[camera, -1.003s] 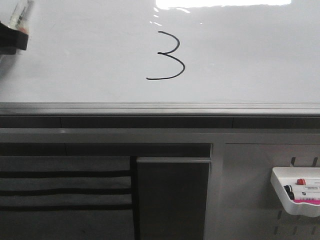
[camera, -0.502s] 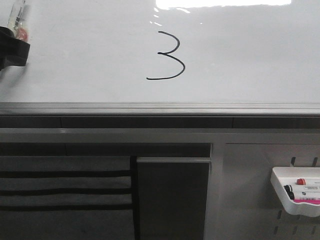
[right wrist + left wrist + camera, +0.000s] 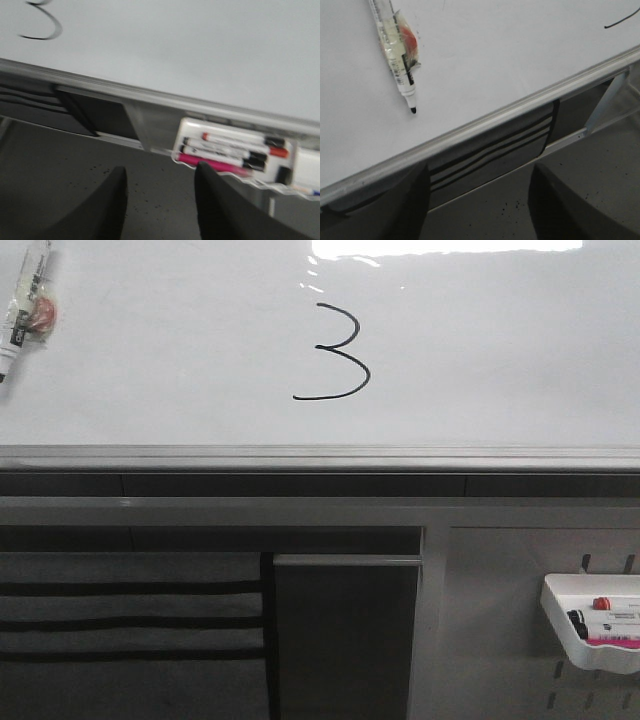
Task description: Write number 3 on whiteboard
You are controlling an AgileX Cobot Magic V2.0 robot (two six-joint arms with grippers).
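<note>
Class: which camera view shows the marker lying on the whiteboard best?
The left wrist view: the marker shows near and almost whole, down to its black tip. The front view catches it small at the whiteboard's left edge; the right wrist view misses it.

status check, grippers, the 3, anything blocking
Left gripper open, empty. Right gripper open, empty. Number 3 drawn on whiteboard. Marker lies clear of it.

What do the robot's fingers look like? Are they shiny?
Only the fingers show, in the wrist views. The left gripper has two dark, nearly black fingers with broad, smooth, curved outlines. The right gripper has the same dark rounded fingers. They look dull, not shiny. No cables, markings or sleeves are visible.
</note>
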